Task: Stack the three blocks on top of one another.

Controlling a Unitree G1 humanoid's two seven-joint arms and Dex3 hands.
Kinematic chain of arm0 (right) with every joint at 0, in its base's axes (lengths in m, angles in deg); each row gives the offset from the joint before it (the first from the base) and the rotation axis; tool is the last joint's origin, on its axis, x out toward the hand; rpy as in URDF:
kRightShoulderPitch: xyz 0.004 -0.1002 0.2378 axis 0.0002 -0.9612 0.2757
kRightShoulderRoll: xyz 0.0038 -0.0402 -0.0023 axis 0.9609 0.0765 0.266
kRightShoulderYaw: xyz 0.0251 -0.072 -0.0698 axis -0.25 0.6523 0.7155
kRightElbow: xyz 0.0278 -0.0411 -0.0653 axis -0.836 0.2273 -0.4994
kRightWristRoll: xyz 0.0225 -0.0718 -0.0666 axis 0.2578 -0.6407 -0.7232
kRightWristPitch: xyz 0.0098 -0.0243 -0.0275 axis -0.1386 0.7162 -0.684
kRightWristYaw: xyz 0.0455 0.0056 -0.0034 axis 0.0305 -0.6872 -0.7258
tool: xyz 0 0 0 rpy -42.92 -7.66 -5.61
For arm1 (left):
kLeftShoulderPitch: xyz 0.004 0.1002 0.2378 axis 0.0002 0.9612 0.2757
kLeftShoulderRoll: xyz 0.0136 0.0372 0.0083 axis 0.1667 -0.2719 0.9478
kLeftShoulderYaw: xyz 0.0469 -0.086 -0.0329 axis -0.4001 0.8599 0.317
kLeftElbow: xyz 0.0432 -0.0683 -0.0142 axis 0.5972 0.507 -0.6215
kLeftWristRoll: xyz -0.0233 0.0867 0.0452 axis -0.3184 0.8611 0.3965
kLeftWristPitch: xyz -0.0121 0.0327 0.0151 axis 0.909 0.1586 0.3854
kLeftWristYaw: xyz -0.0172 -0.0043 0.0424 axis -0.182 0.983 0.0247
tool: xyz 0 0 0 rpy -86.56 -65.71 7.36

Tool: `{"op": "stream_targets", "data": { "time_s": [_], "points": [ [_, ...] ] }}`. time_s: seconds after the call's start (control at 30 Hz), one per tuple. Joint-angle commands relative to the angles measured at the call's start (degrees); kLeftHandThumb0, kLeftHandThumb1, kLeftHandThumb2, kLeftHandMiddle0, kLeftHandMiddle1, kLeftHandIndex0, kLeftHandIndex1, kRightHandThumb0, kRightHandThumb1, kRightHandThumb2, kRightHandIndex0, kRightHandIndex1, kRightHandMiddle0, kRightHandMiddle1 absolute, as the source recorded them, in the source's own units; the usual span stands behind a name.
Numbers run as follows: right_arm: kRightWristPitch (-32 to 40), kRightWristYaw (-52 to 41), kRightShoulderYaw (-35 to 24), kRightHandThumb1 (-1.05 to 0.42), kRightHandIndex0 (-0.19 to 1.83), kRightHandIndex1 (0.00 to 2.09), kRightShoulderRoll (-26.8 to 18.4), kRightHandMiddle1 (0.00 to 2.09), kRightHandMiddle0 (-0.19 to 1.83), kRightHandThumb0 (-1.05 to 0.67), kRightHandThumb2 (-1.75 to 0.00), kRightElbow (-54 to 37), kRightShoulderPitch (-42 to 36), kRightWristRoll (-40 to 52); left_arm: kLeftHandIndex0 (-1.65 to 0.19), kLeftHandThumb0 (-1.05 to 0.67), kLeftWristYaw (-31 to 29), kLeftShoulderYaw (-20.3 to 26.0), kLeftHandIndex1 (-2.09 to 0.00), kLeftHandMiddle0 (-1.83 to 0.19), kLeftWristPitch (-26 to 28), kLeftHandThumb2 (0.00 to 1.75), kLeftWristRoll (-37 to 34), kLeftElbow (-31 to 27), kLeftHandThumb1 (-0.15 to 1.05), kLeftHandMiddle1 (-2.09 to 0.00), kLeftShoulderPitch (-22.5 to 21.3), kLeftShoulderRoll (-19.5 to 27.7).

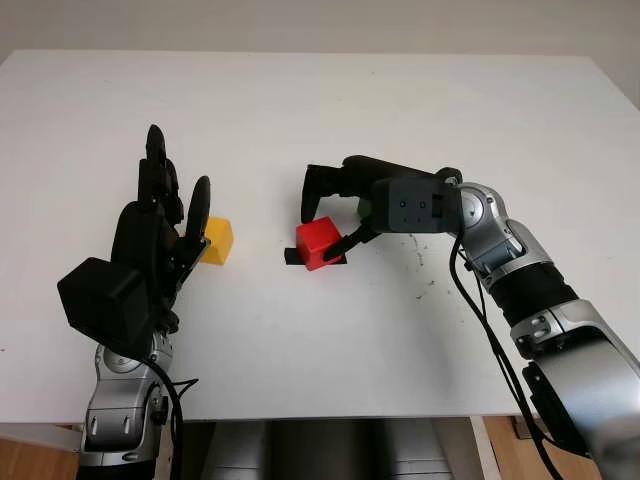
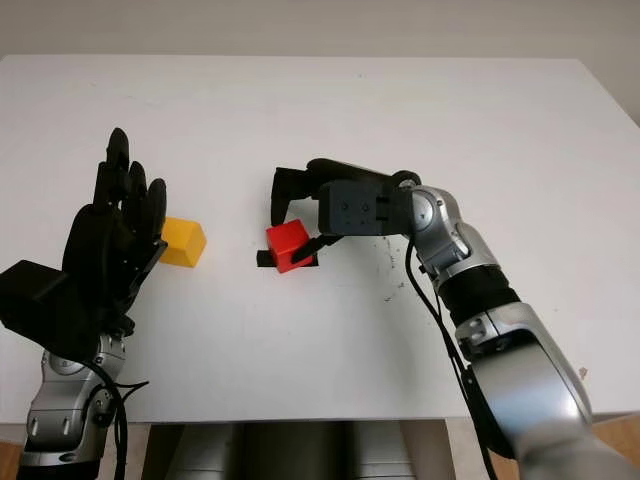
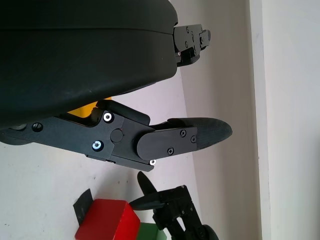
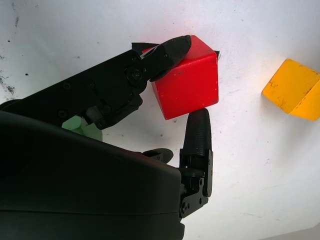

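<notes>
On the white table (image 1: 300, 100), the right hand (image 4: 187, 90) pinches the red block (image 4: 190, 80) near the middle, the right wrist view showing a green block (image 4: 80, 127) behind its fingers, while the open left hand (image 1: 160, 230) stands beside the yellow block (image 1: 217, 241).

The left hand's (image 3: 125, 100) black shell looms over the white table (image 3: 45, 190), one finger (image 3: 180, 137) extended. A yellow block (image 3: 82, 108) peeks out beneath the shell. Farther off, the red block (image 3: 107, 225) is apart from a green block (image 3: 147, 232), with the right hand's fingers (image 3: 172, 207) beside them.
</notes>
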Motion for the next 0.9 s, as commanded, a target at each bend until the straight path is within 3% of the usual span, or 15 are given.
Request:
{"op": "stream_targets", "data": {
  "time_s": [0.0,0.37,0.47,0.6,0.67,0.7,0.8,0.87],
  "points": [
    [-0.8,0.3,0.1,-0.95,0.35,0.05,0.4,1.82,0.28,-0.43,-0.05,0.4,1.5,0.1,0.15,-0.61,-0.1,0.0,-0.05,0.17,-0.2,0.51,0.1,-0.7,1.05,-0.05,0.0,0.1],
    [-1.7,0.0,0.8,-0.95,0.35,0.05,0.4,1.82,0.29,-0.45,-0.06,2.5,2.3,-0.4,0.14,-0.62,0.2,0.1,-0.05,0.16,0.2,0.50,0.2,-0.7,1.05,-0.05,-0.2,0.0],
    [-1.0,-1.7,0.7,-0.95,0.31,0.03,0.4,1.68,0.18,-0.54,-0.05,2.9,2.5,0.4,0.15,-0.61,-0.2,0.1,-0.05,0.17,0.0,0.51,0.0,-0.7,1.05,-0.05,-0.1,0.1],
    [-2.1,-1.5,0.9,-0.92,0.21,0.02,-0.2,1.10,0.03,-0.70,-0.05,2.3,2.3,-0.1,0.15,-0.61,-0.2,0.2,-0.05,0.17,-0.4,0.51,0.0,-0.4,1.05,-0.05,-0.1,0.1],
    [-2.4,-1.6,0.8,-0.91,0.13,0.03,-0.7,0.59,0.10,-0.75,-0.05,1.4,2.1,0.0,0.15,-0.60,-0.2,0.2,-0.05,0.17,-0.2,0.51,0.1,-0.6,1.05,-0.05,0.0,0.1],
    [-2.3,-2.0,0.7,-0.90,0.10,0.03,-1.0,0.45,0.11,-0.76,-0.05,0.7,2.0,0.2,0.15,-0.60,-0.1,0.1,-0.05,0.17,0.0,0.51,0.2,-0.7,1.05,-0.05,0.0,0.1],
    [-1.6,-3.9,0.0,-0.88,-0.03,0.00,-1.9,0.20,0.04,-0.80,-0.05,-1.6,1.8,1.2,0.15,-0.60,-0.1,0.2,-0.05,0.16,0.2,0.51,0.1,-0.9,1.05,-0.06,0.1,0.0],
    [-1.6,-5.5,-0.4,-0.87,-0.08,0.00,-2.7,0.14,-0.01,-0.82,-0.05,-3.4,1.4,2.3,0.15,-0.61,0.0,0.2,-0.05,0.16,0.2,0.50,0.2,-0.9,1.05,-0.06,0.1,0.1]
  ]
}}
